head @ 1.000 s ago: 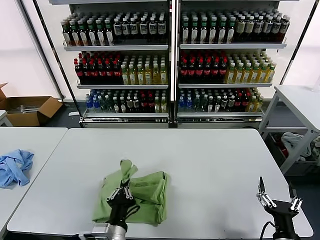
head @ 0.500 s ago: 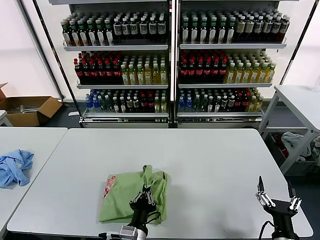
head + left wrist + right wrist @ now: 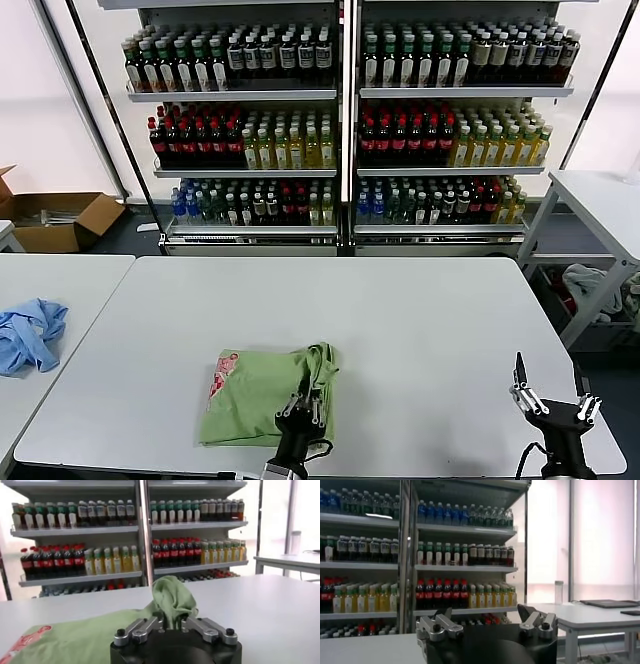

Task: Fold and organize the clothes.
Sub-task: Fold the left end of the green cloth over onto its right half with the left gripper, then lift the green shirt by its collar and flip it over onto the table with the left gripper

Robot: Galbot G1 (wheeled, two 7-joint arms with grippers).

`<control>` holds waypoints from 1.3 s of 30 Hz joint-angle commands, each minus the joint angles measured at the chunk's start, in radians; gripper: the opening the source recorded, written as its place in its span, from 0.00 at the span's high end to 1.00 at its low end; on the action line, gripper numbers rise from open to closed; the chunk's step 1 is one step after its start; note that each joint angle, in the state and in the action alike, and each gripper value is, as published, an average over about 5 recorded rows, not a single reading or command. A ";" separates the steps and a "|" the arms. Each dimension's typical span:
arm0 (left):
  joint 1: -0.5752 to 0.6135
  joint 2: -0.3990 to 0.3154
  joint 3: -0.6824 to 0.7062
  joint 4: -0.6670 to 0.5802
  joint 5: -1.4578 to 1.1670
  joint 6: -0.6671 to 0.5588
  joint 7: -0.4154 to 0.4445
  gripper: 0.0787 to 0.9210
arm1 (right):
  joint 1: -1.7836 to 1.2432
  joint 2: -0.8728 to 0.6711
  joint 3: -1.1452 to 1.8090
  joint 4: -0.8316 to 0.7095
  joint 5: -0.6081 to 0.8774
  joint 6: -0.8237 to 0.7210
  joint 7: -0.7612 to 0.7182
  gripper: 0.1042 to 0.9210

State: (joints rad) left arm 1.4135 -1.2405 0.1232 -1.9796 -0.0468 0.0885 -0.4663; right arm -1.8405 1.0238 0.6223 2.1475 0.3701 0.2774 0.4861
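The left gripper (image 3: pixel 302 408) is low over the near edge of the table (image 3: pixel 420 310), its fingers starting to open around a bunched flap of the green shirt (image 3: pixel 255 395). In the left wrist view the bunched cloth stands up as a small peak just beyond the fingertips (image 3: pixel 150 626). The rest of the shirt lies flat to the gripper's left and under it, already doubled into a rough rectangle, with its red-and-white print (image 3: pixel 220 370) at the corner farthest from the gripper.

This looks like a sleeve or side fold being laid across the body. The next move would be to set the flap down flat, finish letting go, and lift clear without dragging the cloth.

The right gripper (image 3: pixel 553 404) waits well off to the right at the table's near corner, fingers spread, holding nothing.

Nothing lies near the shirt. A blue garment (image 3: pixel 28 335) sits on a separate table far to the left. Shelves of bottles (image 3: pixel 340 130) stand beyond the far edge.
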 commanded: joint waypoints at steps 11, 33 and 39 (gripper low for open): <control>-0.118 0.011 0.200 0.066 0.014 0.018 0.047 0.36 | 0.005 0.007 -0.005 0.007 -0.022 -0.005 0.005 0.12; 0.163 0.335 -0.534 -0.175 -0.447 0.139 0.020 0.12 | 0.025 -0.010 -0.006 0.010 -0.019 -0.027 0.000 0.12; 0.181 0.307 -0.514 -0.176 -0.488 0.139 0.039 0.12 | 0.018 -0.015 0.003 0.014 -0.016 -0.029 0.000 0.12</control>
State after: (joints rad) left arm 1.5174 -0.9882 -0.2149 -2.1433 -0.3956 0.2174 -0.4345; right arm -1.8234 1.0097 0.6231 2.1599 0.3538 0.2502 0.4857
